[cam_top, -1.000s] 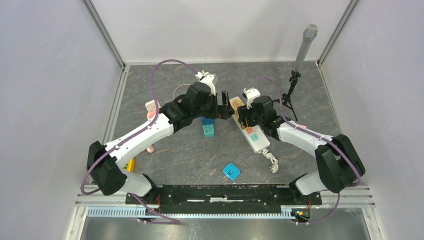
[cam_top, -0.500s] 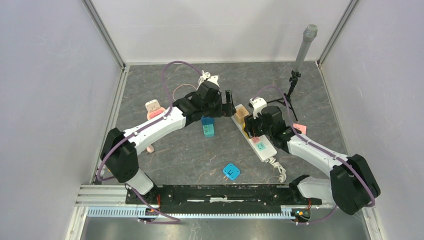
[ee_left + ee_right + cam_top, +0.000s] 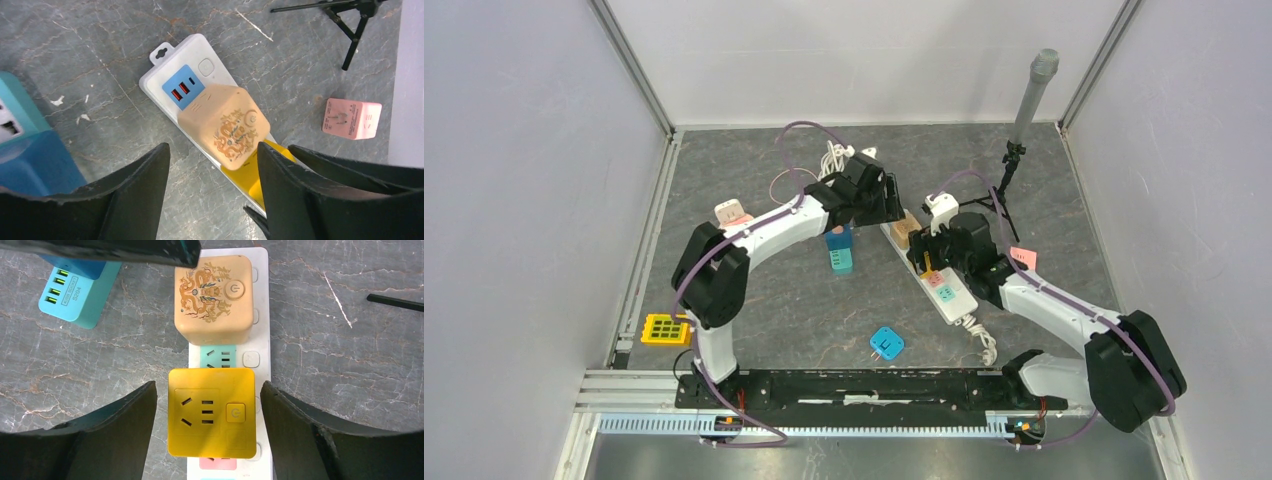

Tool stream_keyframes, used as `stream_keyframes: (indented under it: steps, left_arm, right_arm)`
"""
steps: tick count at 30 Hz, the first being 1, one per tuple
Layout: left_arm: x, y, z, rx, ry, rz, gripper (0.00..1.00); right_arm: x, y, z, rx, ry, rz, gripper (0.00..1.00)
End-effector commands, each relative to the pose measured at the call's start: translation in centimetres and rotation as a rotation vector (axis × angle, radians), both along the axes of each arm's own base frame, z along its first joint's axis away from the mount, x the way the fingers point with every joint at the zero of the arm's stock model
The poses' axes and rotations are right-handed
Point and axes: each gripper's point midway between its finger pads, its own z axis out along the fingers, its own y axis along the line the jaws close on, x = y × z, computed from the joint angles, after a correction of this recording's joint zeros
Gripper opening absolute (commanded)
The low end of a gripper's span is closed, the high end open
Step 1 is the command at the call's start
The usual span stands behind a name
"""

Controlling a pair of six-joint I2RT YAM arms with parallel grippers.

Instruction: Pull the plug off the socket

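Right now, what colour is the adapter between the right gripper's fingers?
The adapter is yellow; the right wrist view shows it best.

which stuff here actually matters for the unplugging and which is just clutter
Job: power strip, beige cube plug, yellow cube plug, left tool, right tool.
Lying about: teal charger, blue plug, pink adapter, tripod, yellow grid block.
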Motion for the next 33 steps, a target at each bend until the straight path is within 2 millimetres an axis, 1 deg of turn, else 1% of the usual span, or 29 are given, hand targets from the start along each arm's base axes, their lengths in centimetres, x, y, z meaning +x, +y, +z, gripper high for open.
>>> stream_keyframes:
  steps: [1,4,7,12,14,16,20,21,23,25,26,27,30,33]
  left_arm:
    - [1.0,-2.6,-0.8,-0.104,0.049,0.002,0.68]
    - [0.8,-3.2,-2.8,-0.117,0.092,-0.002,0.64]
    - [0.5,-3.3,-3.9,-0.121,0.113,-0.004,0.62]
    - [0.0,-2.2,-5.6,-0.085,0.13,0.027,0.55]
    - [-0.3,-1.8,-6.1,-0.076,0.134,0.032,0.53]
    - [-0.7,-1.5,-6.7,-0.069,0.138,0.028,0.51]
    - [-1.6,-0.5,-8.1,-0.03,0.149,0.025,0.49]
    - [-1.8,-0.2,-8.3,-0.024,0.15,0.029,0.49]
    - [-2.2,0.2,-9.1,-0.021,0.154,0.033,0.49]
    - [-2.6,0.3,-9.7,-0.02,0.16,0.027,0.48]
    - [-2.7,0.4,-9.9,-0.014,0.162,0.026,0.48]
    - [-2.8,0.5,-10.1,-0.011,0.164,0.025,0.48]
    - [-2.9,0.1,-10.0,-0.009,0.162,-0.016,0.49]
    - [-3.1,0.7,-11.0,0.034,0.187,-0.004,0.49]
  right_arm:
    - [0.3,0.7,0.9,0.014,-0.056,0.052,0.8]
    - [0.0,0.7,0.1,-0.018,-0.02,0.074,0.8]
    - [0.0,0.4,-0.3,-0.048,-0.022,0.08,0.81]
    - [0.0,-0.5,-1.4,-0.098,0.007,0.056,0.77]
    - [0.3,-0.9,-1.5,-0.106,0.011,0.027,0.74]
    - [0.5,-0.7,-1.4,-0.097,0.0,0.03,0.68]
    - [0.8,0.3,-1.1,-0.072,0.011,0.053,0.47]
    - [0.9,0.4,-1.0,-0.064,0.008,0.051,0.38]
    - [1.1,0.5,-0.5,-0.047,-0.006,0.041,0.22]
    - [1.4,0.7,0.2,-0.024,-0.023,0.028,0.04]
    - [1.5,0.8,0.7,-0.008,-0.033,0.023,0.0]
    - [1.5,0.9,1.2,0.007,-0.04,0.02,0.0]
    - [1.7,1.4,2.6,0.092,-0.056,0.027,0.0]
    - [1.6,2.0,3.2,0.154,-0.06,0.063,0.0]
